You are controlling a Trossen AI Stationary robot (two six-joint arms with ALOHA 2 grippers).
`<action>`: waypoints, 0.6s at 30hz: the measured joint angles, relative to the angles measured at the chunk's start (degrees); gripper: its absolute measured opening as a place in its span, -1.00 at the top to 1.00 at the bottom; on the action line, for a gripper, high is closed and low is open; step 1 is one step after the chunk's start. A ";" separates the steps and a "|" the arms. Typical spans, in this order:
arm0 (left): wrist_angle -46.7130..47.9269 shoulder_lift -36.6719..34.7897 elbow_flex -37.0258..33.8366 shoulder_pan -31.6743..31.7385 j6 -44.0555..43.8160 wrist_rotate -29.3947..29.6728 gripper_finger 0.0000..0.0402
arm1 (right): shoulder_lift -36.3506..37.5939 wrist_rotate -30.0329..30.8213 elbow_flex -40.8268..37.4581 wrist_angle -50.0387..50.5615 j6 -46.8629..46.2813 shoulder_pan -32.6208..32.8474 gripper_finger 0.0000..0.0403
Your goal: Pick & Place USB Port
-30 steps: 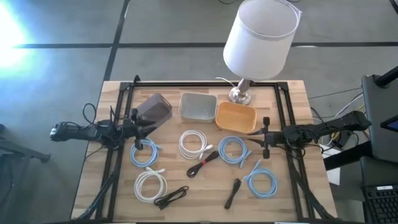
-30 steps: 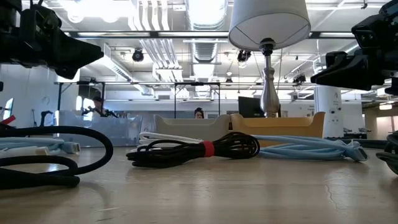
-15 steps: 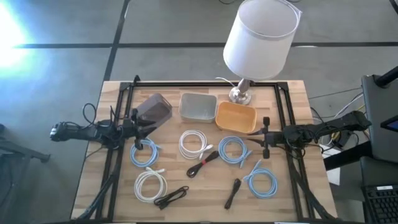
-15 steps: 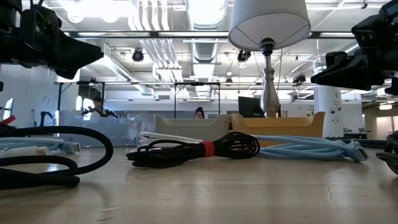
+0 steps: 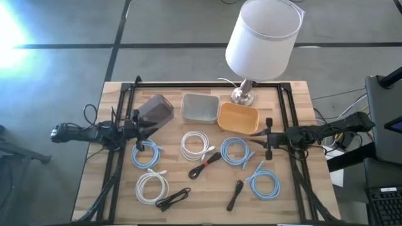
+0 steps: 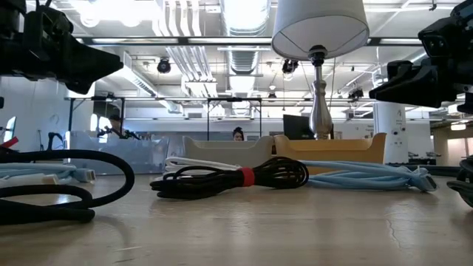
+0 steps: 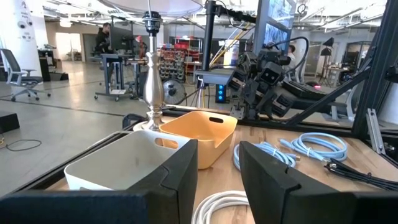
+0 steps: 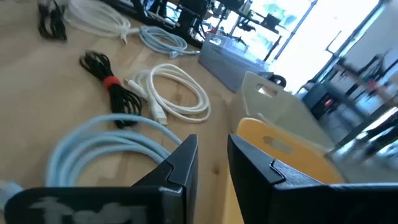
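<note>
Several coiled cables lie flat on the wooden table: light blue coils [image 5: 146,154] [image 5: 235,151] [image 5: 264,184], white coils [image 5: 197,145] [image 5: 152,186], a black bundle with a red tie [image 5: 205,166] and two more black bundles [image 5: 173,199] [image 5: 235,194]. My left gripper [image 5: 143,129] [image 7: 217,171] hovers open over the table's left side, beside the grey bin [image 5: 155,111]. My right gripper [image 5: 259,135] [image 8: 212,163] hovers open on the right, near the orange bin [image 5: 238,118]. Neither touches anything.
A white bin [image 5: 200,108] sits between the grey and orange bins along the far side. A lamp with a white shade [image 5: 260,37] stands on its metal base [image 5: 244,95] at the far edge. A black frame [image 5: 207,85] borders the table.
</note>
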State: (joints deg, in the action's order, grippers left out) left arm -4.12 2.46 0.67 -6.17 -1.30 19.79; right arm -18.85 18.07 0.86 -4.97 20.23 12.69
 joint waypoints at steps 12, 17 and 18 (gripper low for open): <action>-0.20 -0.02 0.00 -0.02 -0.02 0.00 0.39 | 0.00 0.35 0.00 0.00 3.45 0.00 0.64; -0.15 0.00 0.00 -0.02 -0.01 0.01 0.39 | 0.00 0.20 0.00 -0.01 2.98 0.00 0.66; -0.17 -0.02 0.00 0.00 -0.02 0.02 0.39 | -0.01 -0.20 0.00 -0.02 1.27 0.00 0.66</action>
State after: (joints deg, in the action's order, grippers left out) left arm -4.29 2.44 0.67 -6.17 -1.32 19.81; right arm -18.86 17.87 0.86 -4.99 21.50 12.69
